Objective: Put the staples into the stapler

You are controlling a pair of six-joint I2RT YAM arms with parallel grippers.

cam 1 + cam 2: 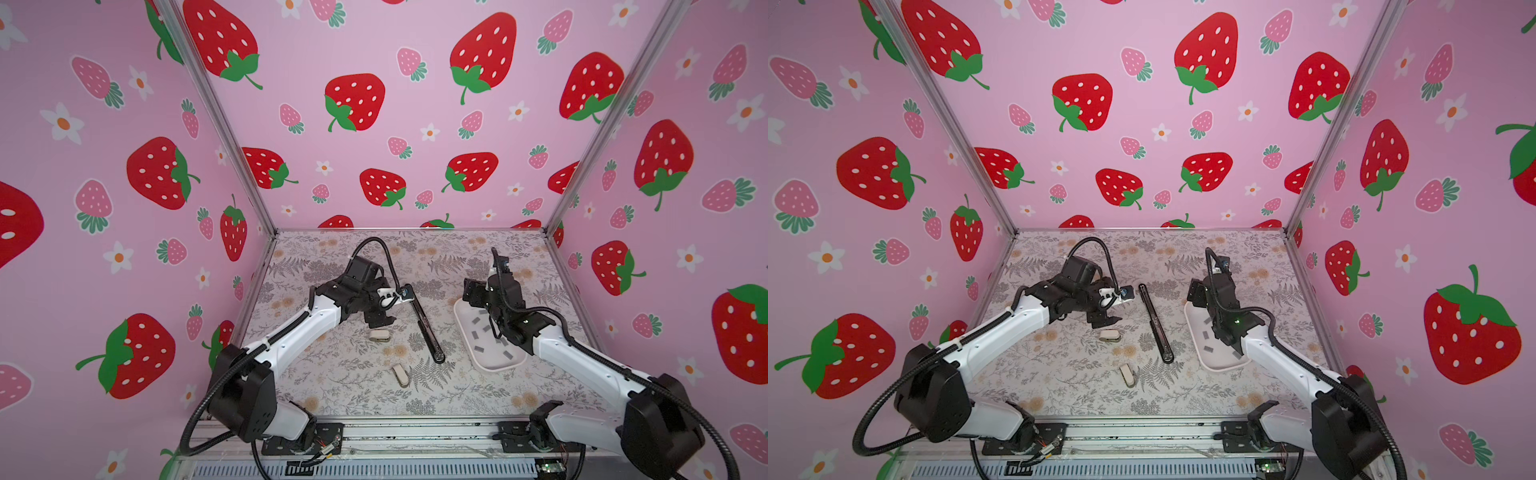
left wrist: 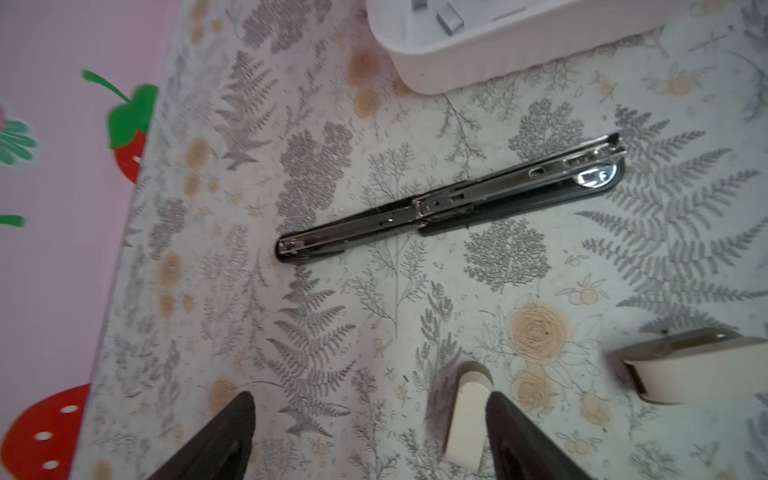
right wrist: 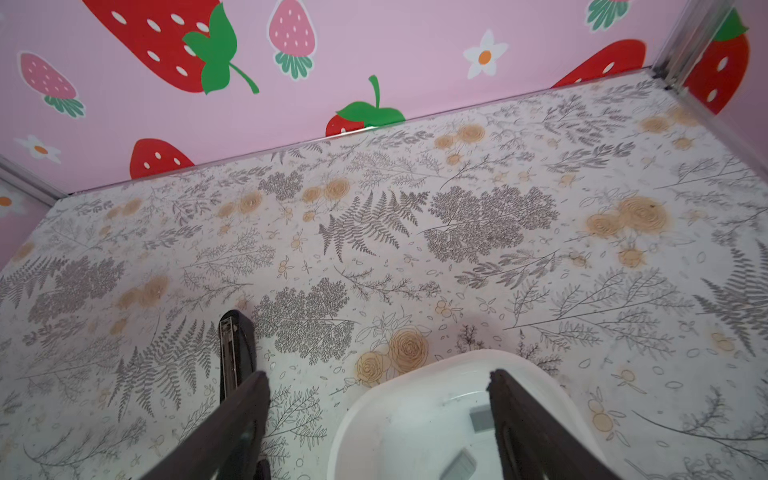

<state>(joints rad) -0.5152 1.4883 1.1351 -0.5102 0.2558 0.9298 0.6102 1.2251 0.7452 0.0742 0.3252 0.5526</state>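
Two pincers hung released and empty: the left pincer [image 2: 370, 399] above a small beige stapler [image 1: 379, 335], the right pincer [image 3: 378, 374] over the white tray [image 1: 498, 365], right of centre in both top views. The staples [image 1: 478, 348] lay in that tray, perhaps seven strips, with some likely hidden. One black stapler [image 1: 426, 328] lay opened flat at centre, and a second beige stapler [image 1: 401, 375] lay lower down. Fetching the upper beige stapler seemed the step in hand; next, the left pincer would need to drop and clench it.

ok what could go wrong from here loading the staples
The staple strips lie flat and scattered in the white tray; the open right fingers may slip off one or catch its wall.
The black stapler lies unfolded and unheld; pushing a strip in could slide it.
The open left fingers hover near a beige stapler and could knock it.
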